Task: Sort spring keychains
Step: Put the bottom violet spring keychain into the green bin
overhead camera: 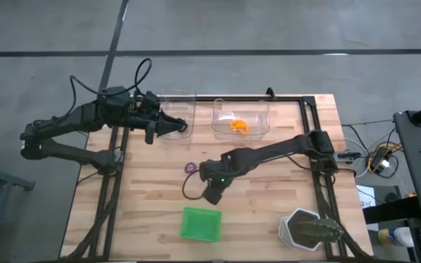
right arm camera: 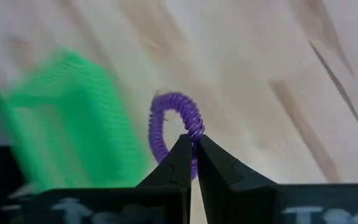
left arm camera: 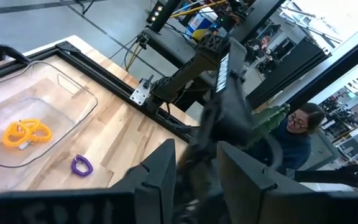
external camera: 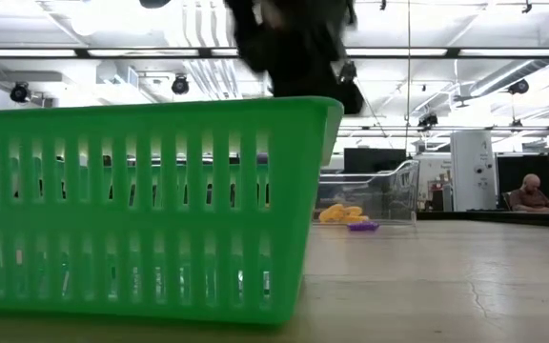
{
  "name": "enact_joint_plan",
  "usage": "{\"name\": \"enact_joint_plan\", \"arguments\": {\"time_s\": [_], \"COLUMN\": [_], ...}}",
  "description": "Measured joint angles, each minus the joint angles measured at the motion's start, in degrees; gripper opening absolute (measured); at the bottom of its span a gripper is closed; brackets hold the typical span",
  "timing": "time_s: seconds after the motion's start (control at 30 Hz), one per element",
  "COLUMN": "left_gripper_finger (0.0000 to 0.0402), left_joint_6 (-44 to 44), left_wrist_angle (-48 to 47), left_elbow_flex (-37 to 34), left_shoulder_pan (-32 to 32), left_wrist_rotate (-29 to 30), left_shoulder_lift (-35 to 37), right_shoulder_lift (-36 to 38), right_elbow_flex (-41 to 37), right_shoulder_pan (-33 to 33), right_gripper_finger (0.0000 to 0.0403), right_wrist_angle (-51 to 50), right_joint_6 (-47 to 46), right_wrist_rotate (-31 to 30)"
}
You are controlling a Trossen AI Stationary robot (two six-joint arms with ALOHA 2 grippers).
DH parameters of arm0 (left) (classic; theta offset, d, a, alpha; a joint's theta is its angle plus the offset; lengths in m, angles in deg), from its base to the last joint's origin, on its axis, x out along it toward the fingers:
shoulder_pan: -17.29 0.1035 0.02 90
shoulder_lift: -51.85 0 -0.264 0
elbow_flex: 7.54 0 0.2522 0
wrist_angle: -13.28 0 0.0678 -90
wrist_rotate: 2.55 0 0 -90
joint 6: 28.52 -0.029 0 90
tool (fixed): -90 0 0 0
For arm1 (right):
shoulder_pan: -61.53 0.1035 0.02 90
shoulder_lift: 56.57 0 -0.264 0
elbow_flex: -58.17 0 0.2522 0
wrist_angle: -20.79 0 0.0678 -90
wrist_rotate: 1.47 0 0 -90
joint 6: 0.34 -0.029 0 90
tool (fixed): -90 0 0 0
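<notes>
My right gripper (right arm camera: 191,146) is shut on a purple spring keychain (right arm camera: 173,127). It is above the table just beyond the green square tray (overhead camera: 200,223), and it also shows in the high view (overhead camera: 212,193). A second purple keychain (overhead camera: 191,167) lies on the table. Orange keychains (overhead camera: 240,126) lie in a clear plastic tray (overhead camera: 258,117). My left gripper (overhead camera: 175,124) is open and empty over another clear tray (overhead camera: 181,102) at the far left. My right gripper pinches the purple keychain's coil (right arm camera: 195,132) between its two fingertips, at one spot on the ring. The rest of the loop sticks out beyond the fingertips. The keychain is lifted clear of the table.
A white pot with a plant (overhead camera: 309,228) stands at the near right corner. A black frame (overhead camera: 309,109) runs along the table's far and right edges. People (left arm camera: 297,124) are in the room beyond the table. Bare wood lies between the trays.
</notes>
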Motion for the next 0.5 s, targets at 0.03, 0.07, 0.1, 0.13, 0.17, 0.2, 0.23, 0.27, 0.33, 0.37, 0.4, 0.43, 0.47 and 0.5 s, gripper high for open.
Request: {"name": "enact_joint_plan", "arguments": {"time_s": [0.03,0.07,0.1,0.13,0.17,0.2,0.23,0.27,0.33,0.37,0.4,0.43,0.47,0.5], "left_gripper_finger": [0.011,0.011,0.011,0.011,0.011,0.011,0.011,0.011,0.011,0.011,0.011,0.011,0.011,0.011], "left_joint_6": [-0.03,-0.19,-0.28,-0.31,-0.32,-0.33,-0.34,-0.35,-0.35,-0.35,-0.35,-0.35,-0.37,-0.35], "left_wrist_angle": [0.0,-0.02,0.0,-0.02,0.0,-0.01,-0.01,0.0,0.0,0.0,0.0,-0.02,0.0,0.0], "left_elbow_flex": [0.0,0.0,0.0,0.0,0.0,0.0,0.0,0.0,0.0,0.0,0.0,0.0,0.0,0.0], "left_shoulder_pan": [0.0,0.0,0.0,0.0,0.0,0.0,0.0,0.0,0.0,0.0,0.0,0.0,0.0,0.0], "left_wrist_rotate": [0.0,0.0,0.0,0.02,0.0,0.0,0.0,0.0,0.0,0.0,0.02,0.02,0.0,0.0], "left_shoulder_lift": [0.0,0.0,0.0,0.0,0.0,0.0,0.0,0.0,0.0,0.0,0.0,0.0,0.0,0.0], "right_shoulder_lift": [0.15,0.33,0.39,0.4,0.35,0.25,0.18,0.18,0.27,0.31,0.31,0.3,0.22,0.2], "right_elbow_flex": [1.59,3.0,4.21,5.27,6.1,6.91,7.77,8.68,10.07,10.56,10.92,11.19,11.38,11.55], "right_shoulder_pan": [0.25,0.49,0.72,0.92,1.14,1.37,1.5,1.63,1.82,1.86,1.94,2.1,2.25,2.45], "right_gripper_finger": [0.0009,0.0009,0.0008,0.0008,0.0008,0.0008,0.0008,0.0008,0.0008,0.0008,0.0008,0.0008,0.0008,0.0008], "right_wrist_angle": [0.18,0.04,-0.13,-0.12,-0.25,-0.86,-1.5,-2.17,-3.32,-3.7,-3.94,-4.04,-4.11,-4.14], "right_joint_6": [0.0,0.01,-0.01,-0.05,-0.08,-0.11,-0.12,-0.28,-0.44,-0.52,-0.54,-0.68,-1.04,-1.4], "right_wrist_rotate": [-0.36,-1.0,-1.56,-1.97,-2.59,-3.24,-3.63,-4.05,-4.69,-4.78,-4.97,-5.38,-5.9,-6.01]}}
